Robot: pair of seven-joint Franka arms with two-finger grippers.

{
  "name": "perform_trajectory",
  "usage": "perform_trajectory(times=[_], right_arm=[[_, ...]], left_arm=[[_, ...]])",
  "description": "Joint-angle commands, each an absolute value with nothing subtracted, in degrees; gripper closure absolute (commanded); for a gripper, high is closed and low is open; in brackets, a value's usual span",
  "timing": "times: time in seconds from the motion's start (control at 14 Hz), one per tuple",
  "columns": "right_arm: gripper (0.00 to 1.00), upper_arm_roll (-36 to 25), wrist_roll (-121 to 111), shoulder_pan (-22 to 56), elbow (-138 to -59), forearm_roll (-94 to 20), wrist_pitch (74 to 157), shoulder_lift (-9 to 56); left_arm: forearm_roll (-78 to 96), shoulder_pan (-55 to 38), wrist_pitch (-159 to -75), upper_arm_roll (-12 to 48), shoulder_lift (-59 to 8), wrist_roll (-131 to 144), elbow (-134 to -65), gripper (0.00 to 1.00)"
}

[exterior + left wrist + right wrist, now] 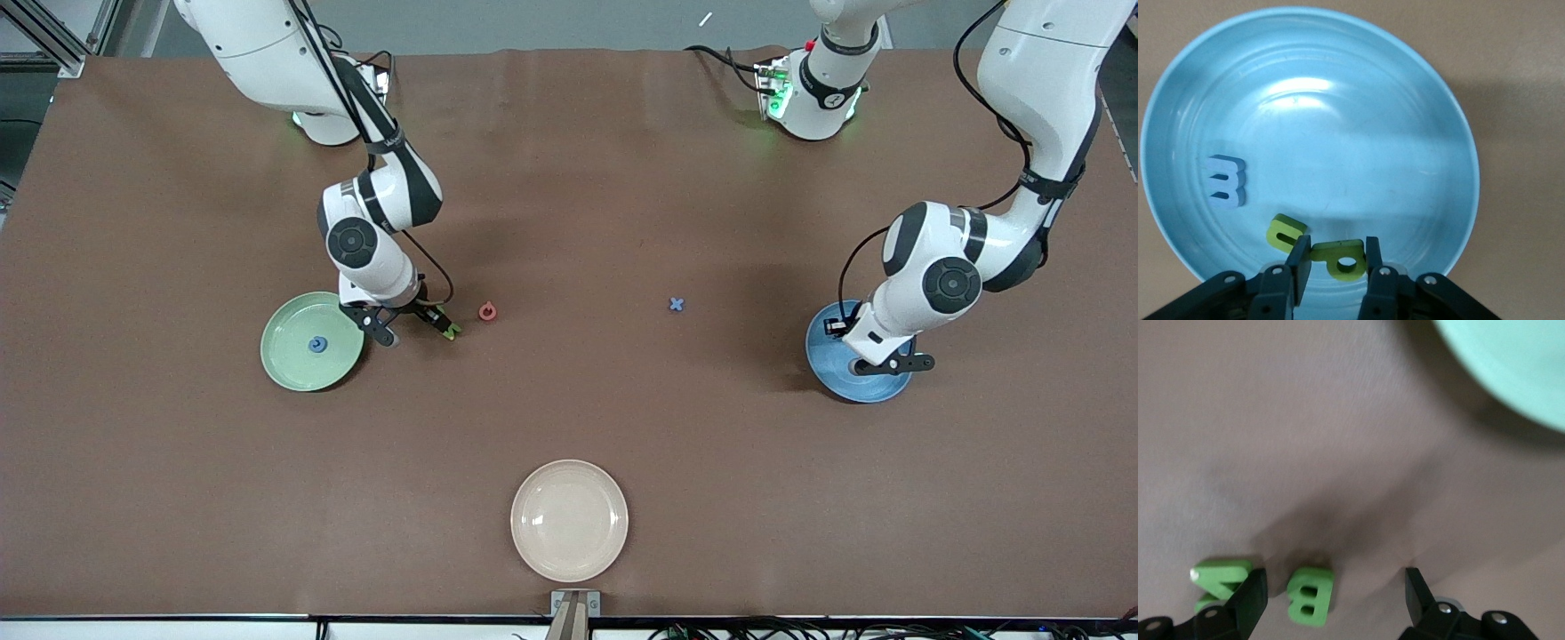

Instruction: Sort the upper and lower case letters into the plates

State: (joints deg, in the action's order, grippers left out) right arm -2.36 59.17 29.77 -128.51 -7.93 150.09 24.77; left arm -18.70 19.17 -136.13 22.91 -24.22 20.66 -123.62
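At the right arm's end of the table, the mint green plate is seen with one small blue letter lying near its middle. Just beside that plate's rim, toward the table's middle, the right gripper is held low over the brown table with its jaws spread wide and nothing gripped. In the right wrist view, a green letter B is seen on the table between the spread fingers, and a second green letter lies just beside it, partly hidden by one finger. A red letter is found on the table near this gripper, toward the middle. A cream plate sits nearest the front camera, with nothing shown in it. A blue X-shaped letter lies on the table toward the left arm's end. There the sky blue plate is placed, and the left gripper is held over it, its jaws closed on a green letter with a round hole. In the plate, a blue letter m and another green letter are seen.
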Motion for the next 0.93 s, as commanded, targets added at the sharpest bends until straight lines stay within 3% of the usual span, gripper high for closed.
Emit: perform_trajectory(times=[0.0, 0.14, 0.21, 0.36, 0.71, 0.78, 0.86], right_arm=[[0.08, -2.5, 61.5, 31.1, -127.9, -7.6, 149.9, 25.7], [0.12, -2.5, 61.5, 31.1, -127.9, -7.6, 149.9, 25.8], [0.19, -2.5, 61.4, 31.0, -127.9, -7.6, 149.8, 25.8], [0.37, -2.5, 61.3, 30.9, -127.9, -7.6, 149.5, 25.8], [0.94, -2.5, 61.0, 30.4, -127.6, -7.6, 149.3, 26.1], [0.98, -2.5, 61.0, 30.4, -127.3, -7.6, 149.3, 26.1], [0.99, -2.5, 60.6, 30.2, -126.7, -7.6, 149.0, 26.1]], left_arm=[[-19.5, 19.8, -137.1, 23.5, -23.9, 21.7, -124.8, 0.84], [-19.5, 19.8, -137.2, 23.5, -24.0, 21.7, -124.8, 0.82], [-19.5, 19.7, -137.2, 23.5, -24.2, 21.7, -124.7, 0.82], [-19.5, 19.8, -137.4, 23.5, -24.8, 21.7, -124.5, 0.80], [-19.5, 19.7, -137.6, 23.5, -24.9, 21.7, -124.5, 0.77], [-19.5, 19.7, -137.6, 23.5, -24.9, 21.7, -124.5, 0.76], [-19.5, 19.7, -137.5, 23.5, -24.5, 21.4, -124.4, 0.61]])
